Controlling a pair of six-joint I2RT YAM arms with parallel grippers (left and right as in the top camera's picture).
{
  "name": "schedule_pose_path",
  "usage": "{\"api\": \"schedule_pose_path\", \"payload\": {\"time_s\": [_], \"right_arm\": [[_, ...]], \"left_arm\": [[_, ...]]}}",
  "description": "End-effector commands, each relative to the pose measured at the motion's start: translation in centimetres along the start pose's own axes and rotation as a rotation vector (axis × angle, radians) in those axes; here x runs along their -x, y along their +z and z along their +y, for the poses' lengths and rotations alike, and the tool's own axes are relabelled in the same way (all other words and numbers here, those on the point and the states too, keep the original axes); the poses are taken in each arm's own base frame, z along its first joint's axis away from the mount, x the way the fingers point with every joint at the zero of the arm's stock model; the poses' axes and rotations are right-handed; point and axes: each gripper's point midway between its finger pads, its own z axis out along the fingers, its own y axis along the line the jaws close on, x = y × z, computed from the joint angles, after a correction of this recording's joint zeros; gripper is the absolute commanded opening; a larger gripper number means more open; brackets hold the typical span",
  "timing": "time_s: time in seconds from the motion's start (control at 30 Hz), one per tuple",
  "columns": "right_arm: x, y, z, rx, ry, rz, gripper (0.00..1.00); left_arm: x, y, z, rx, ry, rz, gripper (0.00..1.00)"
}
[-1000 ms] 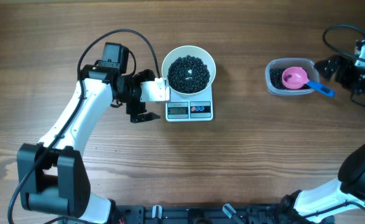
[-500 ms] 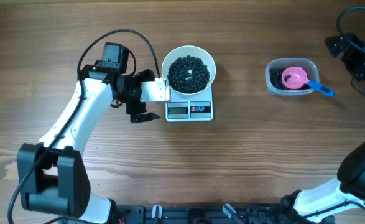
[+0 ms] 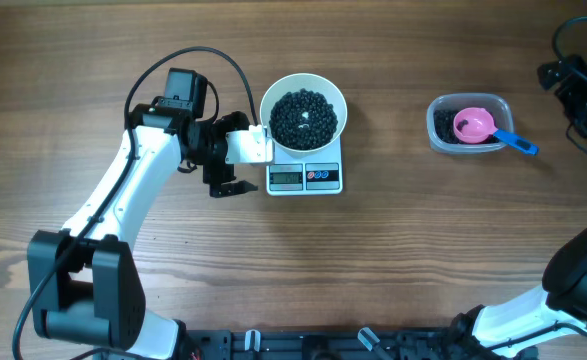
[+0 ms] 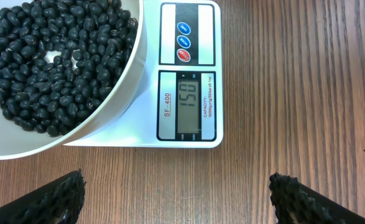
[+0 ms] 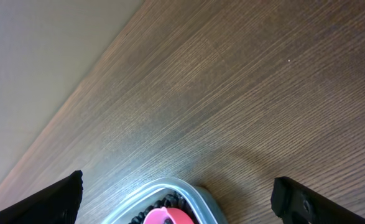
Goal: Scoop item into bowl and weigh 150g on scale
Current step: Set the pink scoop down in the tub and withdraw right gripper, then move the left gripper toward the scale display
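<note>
1. Black beans [image 3: 304,117] fill the white bowl [image 3: 339,100], which sits on the scale [image 3: 305,177] on the wooden counter [image 3: 423,240]. The scale's display is lit with digits.
2. Left hand [image 4: 173,202] hovers just beside the scale and bowl, fingers spread wide, holding nothing.
3. Right hand [image 5: 179,202] is at the counter's far right edge, fingers wide apart and empty, near a clear tub [image 3: 438,140].
4. A pink scoop [image 3: 474,125] lies in the tub on more beans.

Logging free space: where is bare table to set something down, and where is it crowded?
Bare wood lies between the small white digital scale and the clear plastic tub, and across the strip in front of both. Crowded: left of the scale, where the left end effector sits beside the round white bowl.
</note>
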Motion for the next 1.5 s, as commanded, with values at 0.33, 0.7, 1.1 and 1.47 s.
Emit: {"api": "schedule_pose_path", "payload": {"time_s": [0.33,0.7,1.1,1.47], "right_arm": [[-0.1,0.4,-0.5,-0.019,0.014,0.005,1.00],[-0.1,0.4,-0.5,-0.019,0.015,0.005,1.00],[-0.1,0.4,-0.5,-0.019,0.014,0.005,1.00],[-0.1,0.4,-0.5,-0.019,0.015,0.005,1.00]], "left_arm": [[0.1,0.4,-0.4,-0.021,-0.018,-0.019,1.00],[0.1,0.5,-0.2,-0.013,-0.014,-0.017,1.00],[-1.5,0.4,0.3,0.020,-0.254,0.076,1.00],[-3.9,1.6,-3.3,-0.080,-0.221,0.169,1.00]]}}
